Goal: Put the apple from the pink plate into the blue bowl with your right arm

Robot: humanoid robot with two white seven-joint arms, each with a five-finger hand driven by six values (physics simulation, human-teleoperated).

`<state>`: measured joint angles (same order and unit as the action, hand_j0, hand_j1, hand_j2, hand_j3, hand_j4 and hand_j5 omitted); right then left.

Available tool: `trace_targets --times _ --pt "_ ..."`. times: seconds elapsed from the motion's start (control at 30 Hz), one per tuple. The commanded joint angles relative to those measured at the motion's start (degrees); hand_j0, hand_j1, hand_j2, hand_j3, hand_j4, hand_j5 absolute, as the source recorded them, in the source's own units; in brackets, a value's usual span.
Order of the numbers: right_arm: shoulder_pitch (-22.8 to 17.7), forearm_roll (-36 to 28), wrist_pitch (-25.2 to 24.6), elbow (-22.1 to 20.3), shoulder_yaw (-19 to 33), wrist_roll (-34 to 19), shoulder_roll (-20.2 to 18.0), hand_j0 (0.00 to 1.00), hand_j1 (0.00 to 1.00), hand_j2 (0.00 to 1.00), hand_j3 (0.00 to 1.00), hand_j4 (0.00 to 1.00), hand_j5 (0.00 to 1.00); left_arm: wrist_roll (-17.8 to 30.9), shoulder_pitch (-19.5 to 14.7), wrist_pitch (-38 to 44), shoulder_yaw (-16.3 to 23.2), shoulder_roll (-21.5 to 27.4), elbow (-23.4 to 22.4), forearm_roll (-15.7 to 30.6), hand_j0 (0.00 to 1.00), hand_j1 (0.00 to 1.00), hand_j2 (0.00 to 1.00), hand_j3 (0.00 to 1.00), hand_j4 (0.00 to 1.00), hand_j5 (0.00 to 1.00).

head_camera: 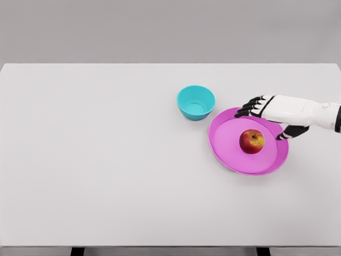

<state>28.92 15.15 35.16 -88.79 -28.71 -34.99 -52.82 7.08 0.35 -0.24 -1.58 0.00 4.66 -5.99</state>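
A red-yellow apple [251, 141] sits upright on the pink plate [229, 146] at right, with the empty blue bowl [196, 102] just beyond its far-left rim.

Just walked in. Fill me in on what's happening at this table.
The right hand reaches in over the far edge of the pink plate, its fingers spread and holding nothing. The apple sits untouched on the plate. The blue bowl, just beyond the plate to the left, is empty. The left arm is out of view.

A broad white table [106, 160] stands before a plain grey wall [160, 26], evenly lit.
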Motion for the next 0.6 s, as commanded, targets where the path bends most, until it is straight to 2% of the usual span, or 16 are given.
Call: trace_targets --times 0.0,0.27,0.43,0.57 --pt "0.0 -0.3 -0.2 0.3 -1.5 0.0 0.3 1.0 1.0 1.0 1.0 1.0 1.0 0.0 -0.1 0.0 0.0 0.0 0.0 0.0 1.0 1.0 1.0 1.0 1.0 1.0" --pt "0.3 0.1 -0.2 2.1 -4.9 0.0 0.4 1.0 1.0 1.0 1.0 1.0 1.0 0.0 0.0 0.1 0.0 0.0 0.0 0.0 1.0 1.0 1.0 1.0 1.0 1.0" --pt "3.8 0.2 -0.2 5.6 -9.4 0.0 1.6 1.0 1.0 1.0 1.0 1.0 1.0 0.0 0.0 0.0 0.0 0.0 0.0 0.0 1.0 1.0 1.0 1.0 1.0 1.0" --pt "4.2 0.8 -0.2 5.9 -10.3 0.0 1.6 1.0 1.0 1.0 1.0 1.0 1.0 0.0 0.0 0.0 0.0 0.0 0.0 0.0 1.0 1.0 1.0 1.0 1.0 1.0"
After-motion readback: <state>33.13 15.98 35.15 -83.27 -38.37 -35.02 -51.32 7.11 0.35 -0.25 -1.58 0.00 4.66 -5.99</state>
